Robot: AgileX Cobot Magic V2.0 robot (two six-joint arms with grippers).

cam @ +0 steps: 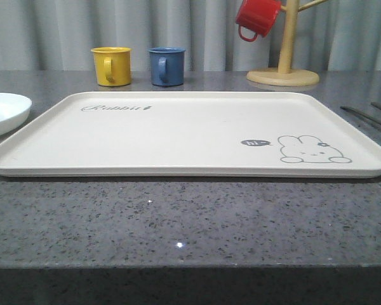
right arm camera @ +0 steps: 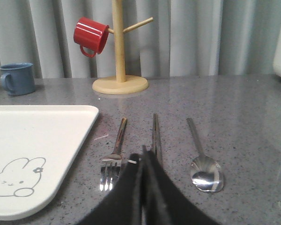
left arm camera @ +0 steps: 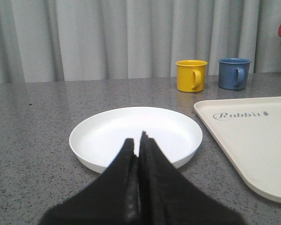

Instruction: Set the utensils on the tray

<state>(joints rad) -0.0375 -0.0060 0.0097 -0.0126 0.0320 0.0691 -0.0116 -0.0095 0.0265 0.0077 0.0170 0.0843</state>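
Counter (cam: 190,222): grey speckled stone, carrying everything; pale curtain behind.
Tray (cam: 178,136): large, cream, rectangular with rounded corners and a low rim; lying flat mid-counter; bare of cutlery; "Rabbit" script at the far left, grey rabbit drawing and "hi" bubble at the near right.
Plate (left arm camera: 136,136): round, white, on the counter just left of the tray, apart from it; also cut off at the left edge of the front view.
Mug stand (right arm camera: 120,56): wooden post with pegs on a round base, behind the tray's far right corner; red mug (right arm camera: 90,35) hung from a peg by its handle.
Yellow mug (cam: 111,65): upright, beyond the tray's far edge, handle facing the camera.
Blue mug (cam: 166,65): upright, just right of the yellow one, apart from it.
Chopsticks (right arm camera: 156,133): flat silver pair, lying together on the counter right of the tray, between fork and spoon.
Spoon (right arm camera: 203,159): silver, long-handled, oval bowl toward the robot; farthest from the tray.
Fork (right arm camera: 114,154): silver, four tines toward the robot; nearest the tray, on the counter just off its edge, not touching.
Left fingers (left arm camera: 139,140): black, pressed together, gripping nothing; poised over the near rim of the plate.
Right fingers (right arm camera: 144,154): black, pressed together, gripping nothing; tips between the fork's tines and the near end of the chopsticks.
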